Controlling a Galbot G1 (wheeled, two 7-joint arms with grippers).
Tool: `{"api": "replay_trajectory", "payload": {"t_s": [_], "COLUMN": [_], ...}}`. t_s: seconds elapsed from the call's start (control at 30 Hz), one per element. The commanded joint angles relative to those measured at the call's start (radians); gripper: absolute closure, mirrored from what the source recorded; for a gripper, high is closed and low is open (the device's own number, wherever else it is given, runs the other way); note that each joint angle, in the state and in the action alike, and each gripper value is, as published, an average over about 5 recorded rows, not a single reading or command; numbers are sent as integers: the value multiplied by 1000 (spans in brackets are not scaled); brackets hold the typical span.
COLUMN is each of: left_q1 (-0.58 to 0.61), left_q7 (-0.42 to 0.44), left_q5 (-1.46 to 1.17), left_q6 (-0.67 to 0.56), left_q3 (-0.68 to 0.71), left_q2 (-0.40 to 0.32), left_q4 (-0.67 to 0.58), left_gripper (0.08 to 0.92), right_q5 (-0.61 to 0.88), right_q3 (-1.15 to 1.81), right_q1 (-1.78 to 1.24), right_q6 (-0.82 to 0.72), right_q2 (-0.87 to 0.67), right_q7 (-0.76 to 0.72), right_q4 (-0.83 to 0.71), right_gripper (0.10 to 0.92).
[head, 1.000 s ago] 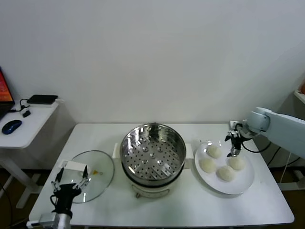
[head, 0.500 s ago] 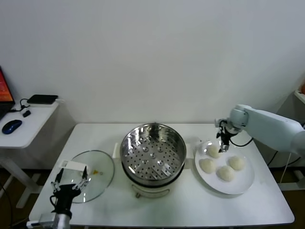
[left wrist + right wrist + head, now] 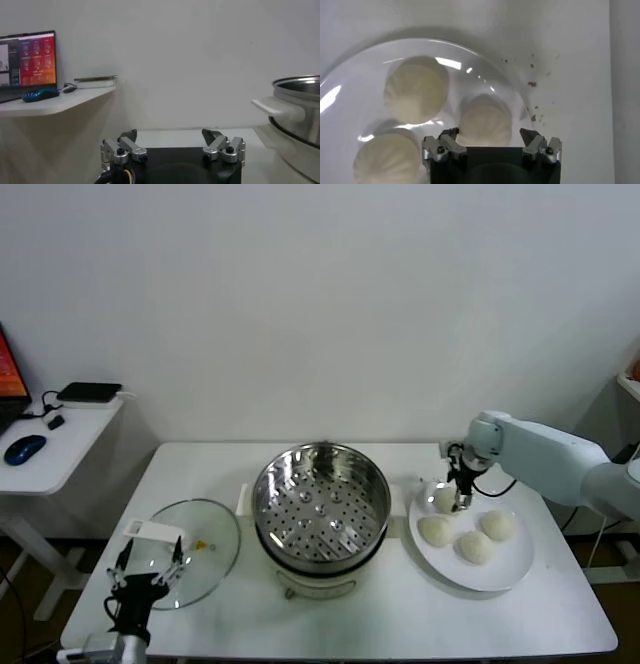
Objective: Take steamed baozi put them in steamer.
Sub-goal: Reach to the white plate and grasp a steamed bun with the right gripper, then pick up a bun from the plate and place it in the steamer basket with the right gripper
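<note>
Four cream-white baozi lie on a white plate at the right: one far-left, one, one and one. The shiny steamer stands mid-table, nothing on its perforated tray. My right gripper hangs open just above the far-left baozi; in the right wrist view that baozi lies between the spread fingers of the gripper, with two others beside it. My left gripper is open and empty at the front left, also shown in the left wrist view.
A glass lid with a white handle lies left of the steamer. A side desk with a mouse and a dark device stands at the far left. Small brown crumbs dot the table beside the plate.
My right gripper has moved left across the plate, from over the right-hand baozi to just above the far-left one. The left arm has barely moved.
</note>
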Motion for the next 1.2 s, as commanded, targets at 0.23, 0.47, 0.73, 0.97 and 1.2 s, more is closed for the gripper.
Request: {"api": "replay_trajectory", "payload": {"t_s": [0.23, 0.47, 0.73, 0.97, 1.2], "left_q1": [-6, -6, 1, 1, 4], "left_q7": [-1, -3, -3, -3, -8], "left_q5": [6, 5, 6, 14, 26], "left_q6": [2, 2, 3, 0, -5], "left_q3": [2, -1, -8, -8, 4], "left_q2": [-15, -12, -9, -6, -9], "left_q4": [7, 7, -1, 0, -5], "left_gripper": [177, 177, 177, 177, 177], "right_q5": [-8, -7, 51, 156, 174], "right_q3": [-5, -12, -156, -367, -365], "right_q1": [-7, -2, 191, 579, 784], "right_q6": [3, 5, 8, 54, 193], "right_q2": [18, 18, -52, -88, -38], "right_q7": [-6, -7, -25, -68, -76], "right_q4": [-17, -9, 195, 477, 668], "right_gripper": [226, 377, 389, 389, 388]}}
